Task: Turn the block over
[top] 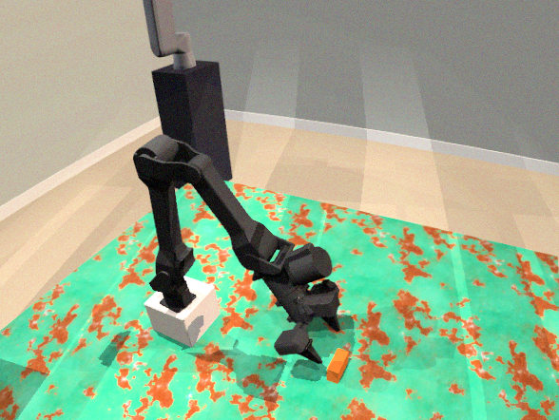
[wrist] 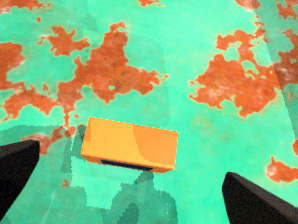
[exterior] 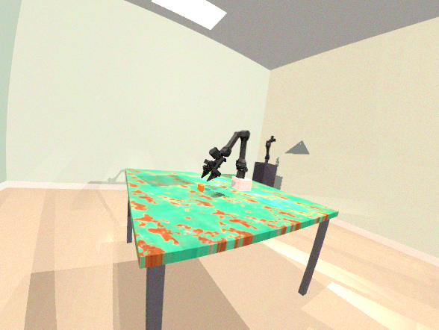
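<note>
I see the small orange rectangular block (wrist: pixel 130 145) lying on the green, rust-blotched table (wrist: pixel 210 40), below and between my wide, empty fingers, long axis spanning their gap.

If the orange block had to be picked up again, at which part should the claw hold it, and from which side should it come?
Probably across the two long side faces of the orange block, coming straight down from above. It lies flat on the table, longer than wide, so the short width fits best between the fingers. The claw is open and empty above it, one finger to each side of it.
</note>
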Robot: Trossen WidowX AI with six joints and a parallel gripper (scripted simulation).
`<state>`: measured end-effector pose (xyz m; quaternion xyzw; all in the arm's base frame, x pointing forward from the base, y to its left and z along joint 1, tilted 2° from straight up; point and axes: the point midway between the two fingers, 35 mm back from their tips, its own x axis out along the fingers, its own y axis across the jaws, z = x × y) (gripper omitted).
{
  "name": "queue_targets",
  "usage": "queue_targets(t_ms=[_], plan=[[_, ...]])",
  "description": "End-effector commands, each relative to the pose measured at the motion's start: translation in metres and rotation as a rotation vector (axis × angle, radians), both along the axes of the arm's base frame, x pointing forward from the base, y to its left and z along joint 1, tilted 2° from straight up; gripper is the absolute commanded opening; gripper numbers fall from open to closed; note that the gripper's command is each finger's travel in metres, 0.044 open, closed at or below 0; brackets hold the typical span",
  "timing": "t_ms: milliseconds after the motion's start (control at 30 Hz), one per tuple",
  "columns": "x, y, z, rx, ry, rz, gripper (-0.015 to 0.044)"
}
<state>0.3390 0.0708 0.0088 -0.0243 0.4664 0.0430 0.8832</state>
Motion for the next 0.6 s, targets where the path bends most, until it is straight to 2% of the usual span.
queue_targets(t_ms=[0,567], plan=[[-0.001,0.001,0.008,0.009,0.022,-0.003,0.0440],[0.039,0.005,0.033,-0.045,0.549,0.000,0.0440]])
